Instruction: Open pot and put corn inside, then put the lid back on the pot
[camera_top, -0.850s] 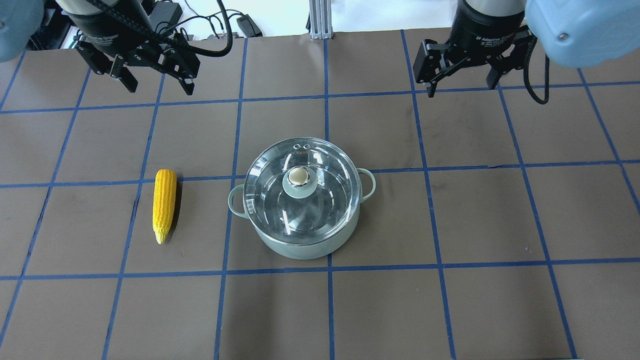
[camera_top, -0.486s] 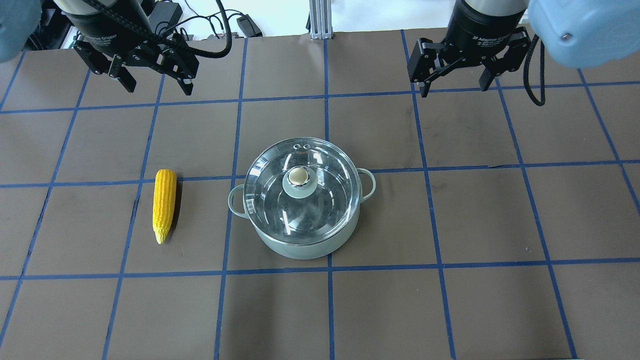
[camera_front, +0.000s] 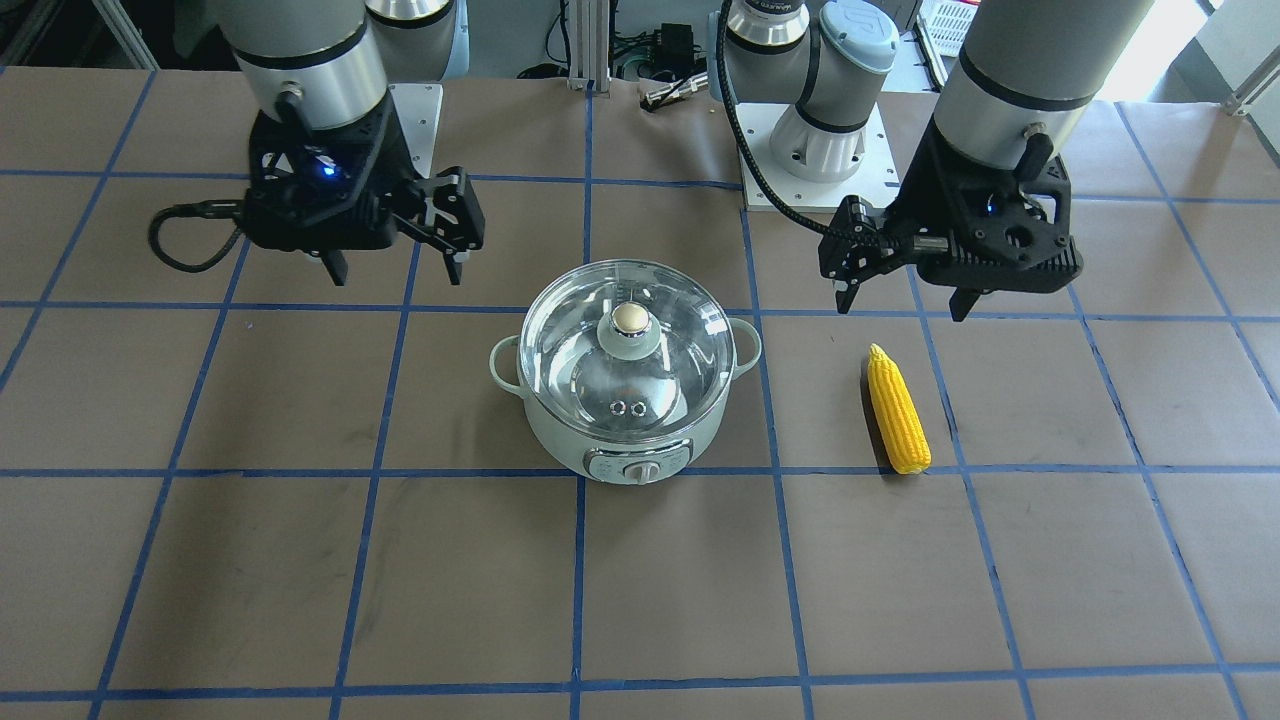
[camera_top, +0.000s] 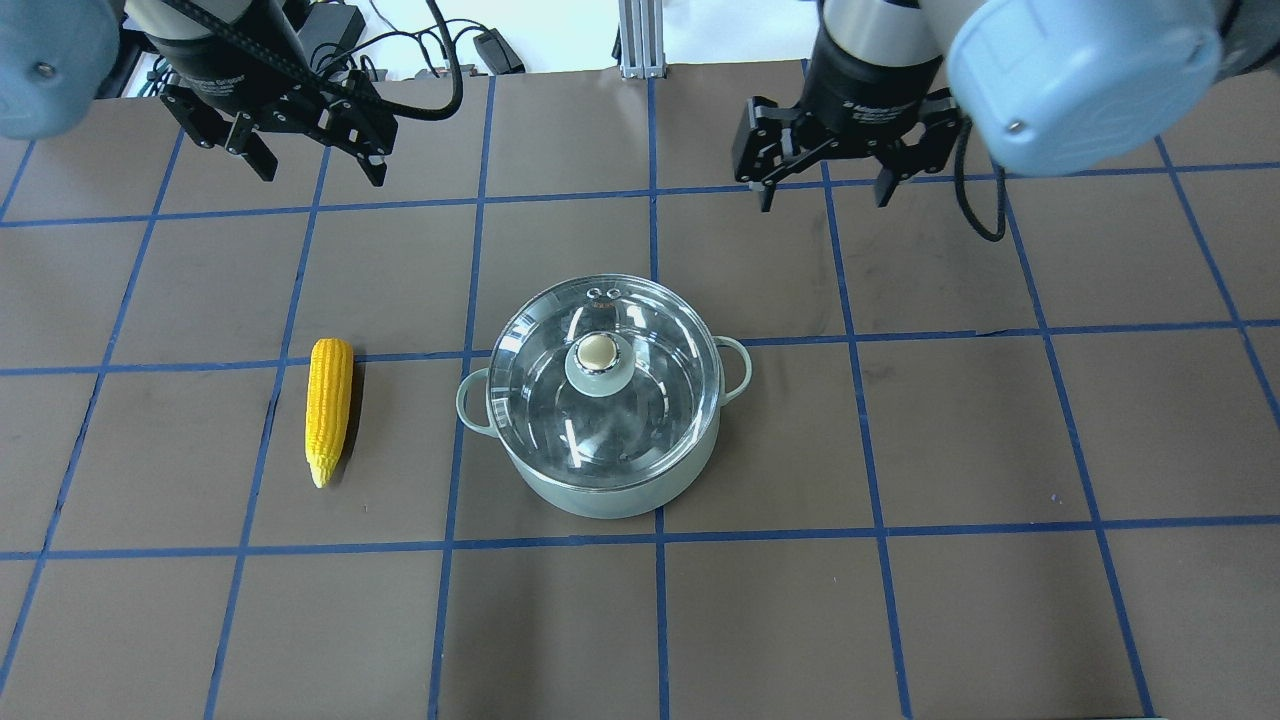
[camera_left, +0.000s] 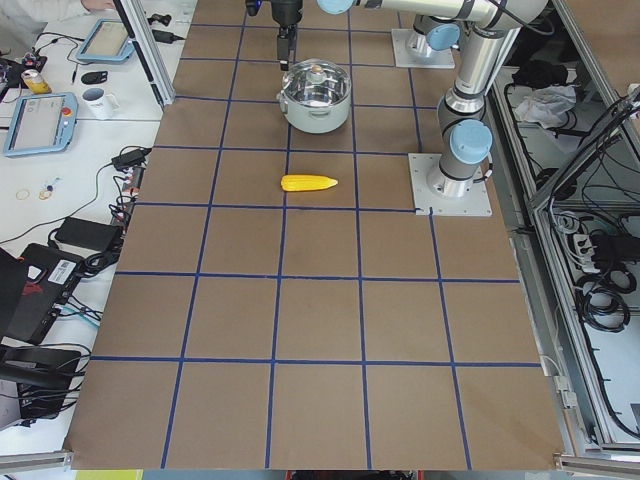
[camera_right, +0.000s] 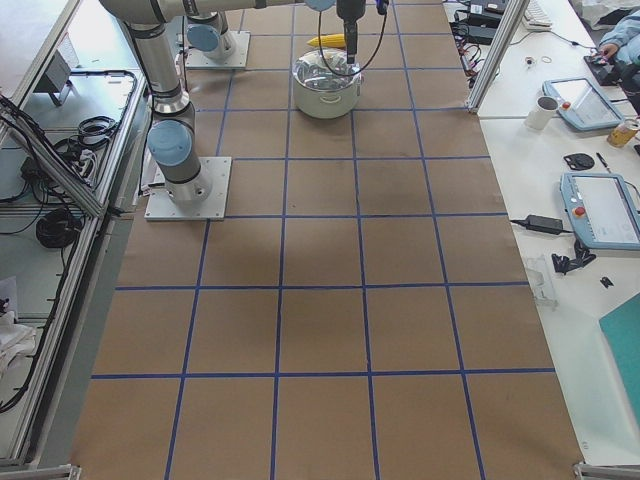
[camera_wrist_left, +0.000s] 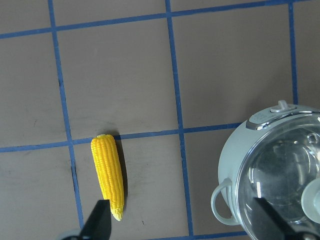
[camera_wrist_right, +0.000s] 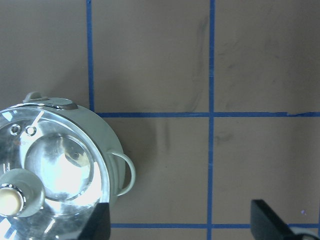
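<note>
The mint-green pot (camera_top: 600, 500) stands mid-table with the clear glass lid (camera_top: 655, 335) seated on it. The pot's dial panel faces away from me (camera_front: 640, 465). The yellow corn (camera_top: 329, 408) lies on the table to the pot's left, on the right in the front view (camera_front: 897, 410) and on the left in the left wrist view (camera_wrist_left: 109, 175). My left gripper (camera_top: 320, 172) is open and empty, high and behind the corn. My right gripper (camera_top: 825, 195) is open and empty, behind and right of the pot. The right wrist view shows the lid (camera_wrist_right: 55, 165) at its lower left.
The brown table (camera_top: 1000, 420) is marked with a blue tape grid. The arm bases stand on white plates (camera_front: 790, 190) at the back edge. Cables (camera_top: 440, 60) lie beyond that edge.
My right gripper has moved left along the back of the table, closer to the pot's column. My left gripper has barely moved. Pot, lid and corn are where they were.
</note>
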